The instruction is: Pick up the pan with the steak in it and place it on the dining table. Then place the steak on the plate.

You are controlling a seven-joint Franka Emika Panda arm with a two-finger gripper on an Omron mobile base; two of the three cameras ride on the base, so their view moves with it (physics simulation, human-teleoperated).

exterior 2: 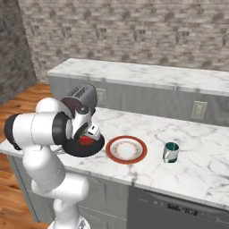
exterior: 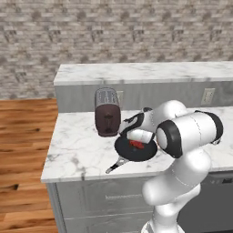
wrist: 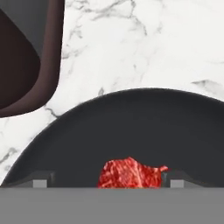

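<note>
We see a grey brick wall [exterior: 113,27] and a wooden floor [exterior: 22,136] around the dining table [exterior 2: 188,165], a long marble top with a raised second marble tier [exterior 2: 147,74] behind it. On the lower top, near its front edge, sits the black pan [exterior: 125,152], its handle [exterior: 114,166] pointing toward the edge. Just behind the pan stands a dark toaster [exterior: 107,113]. The orange-rimmed plate [exterior 2: 127,150] lies just beside the pan, and a green mug [exterior 2: 170,152] stands further along. Inside the pan lies the red steak [wrist: 129,173]. The gripper [wrist: 105,180] hangs low over the pan with its fingertips [wrist: 40,181] spread on either side of the steak; whether they touch the meat we cannot quite tell.
</note>
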